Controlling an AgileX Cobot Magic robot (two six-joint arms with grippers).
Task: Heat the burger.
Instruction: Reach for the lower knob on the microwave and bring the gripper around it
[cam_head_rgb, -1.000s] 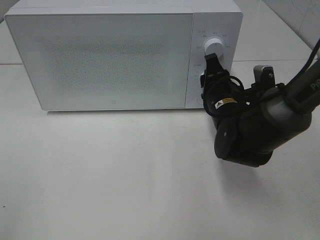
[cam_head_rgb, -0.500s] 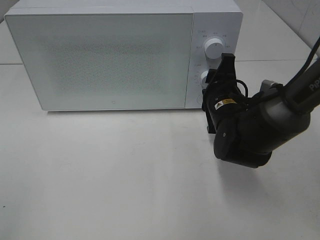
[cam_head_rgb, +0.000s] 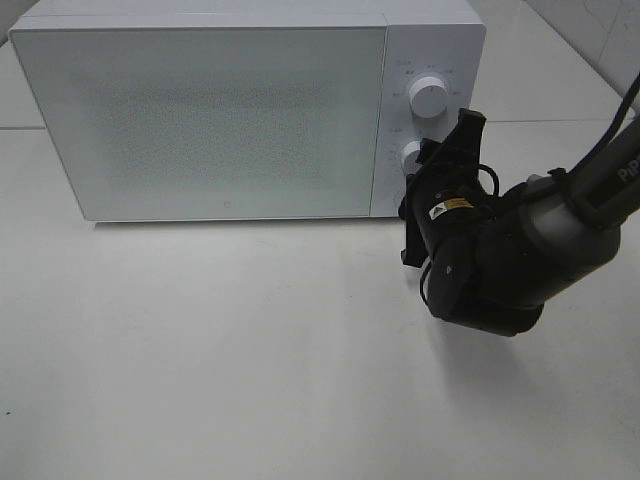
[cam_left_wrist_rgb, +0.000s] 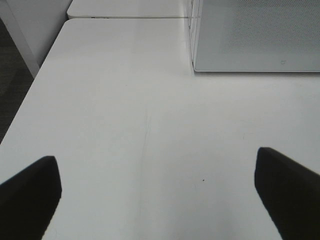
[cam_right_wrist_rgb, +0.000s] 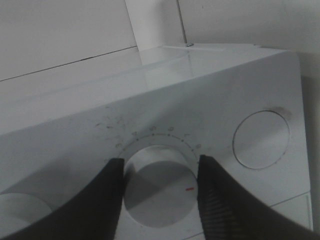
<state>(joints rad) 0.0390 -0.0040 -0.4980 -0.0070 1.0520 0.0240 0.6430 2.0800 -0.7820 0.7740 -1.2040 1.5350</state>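
The burger is hidden; the white microwave stands with its door shut. My right gripper is at the control panel, shut on the lower knob. In the right wrist view its two dark fingers press against either side of that knob, whose red mark points towards the round button. The upper knob is free. My left gripper is open over bare table, with nothing between its fingers, and it does not show in the exterior high view.
The microwave's front corner lies ahead of the left gripper. The white table spreads in front of the microwave. The bulky right arm hangs over the table at the right.
My right gripper has rotated clockwise on the lower knob, its fingers swinging from upright to slanted. The knob's face now shows beside it. The left side is unchanged.
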